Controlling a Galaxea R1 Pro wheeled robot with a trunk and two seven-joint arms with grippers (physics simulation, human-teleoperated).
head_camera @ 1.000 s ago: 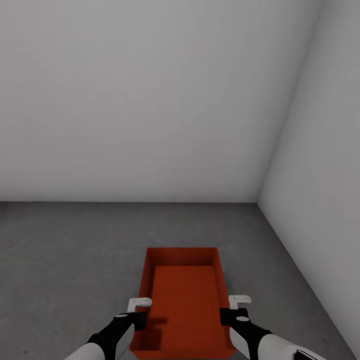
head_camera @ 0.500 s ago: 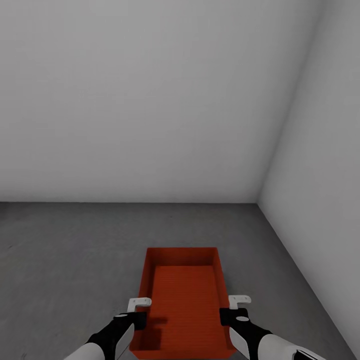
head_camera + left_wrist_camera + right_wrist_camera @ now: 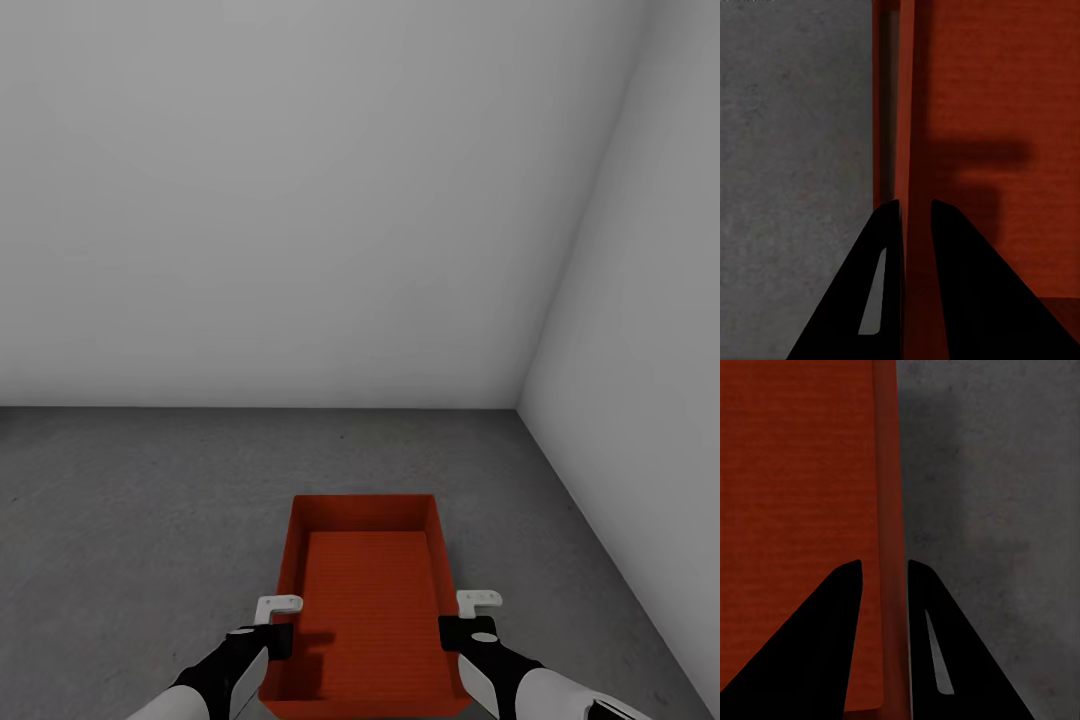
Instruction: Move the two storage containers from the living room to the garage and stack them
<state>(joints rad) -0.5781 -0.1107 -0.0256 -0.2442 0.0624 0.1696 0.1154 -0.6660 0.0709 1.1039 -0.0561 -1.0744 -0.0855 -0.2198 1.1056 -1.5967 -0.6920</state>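
One red bin hangs over the other, which stands on the dark grey garage floor, near the corner where two pale walls meet. The left gripper pinches its left side wall and the right gripper its right side wall, fingers nearly closed on the thin plastic. If either pinch slips or one arm lowers faster, the bin could tilt, twist free and land askew, probably sitting badly on the bin below.
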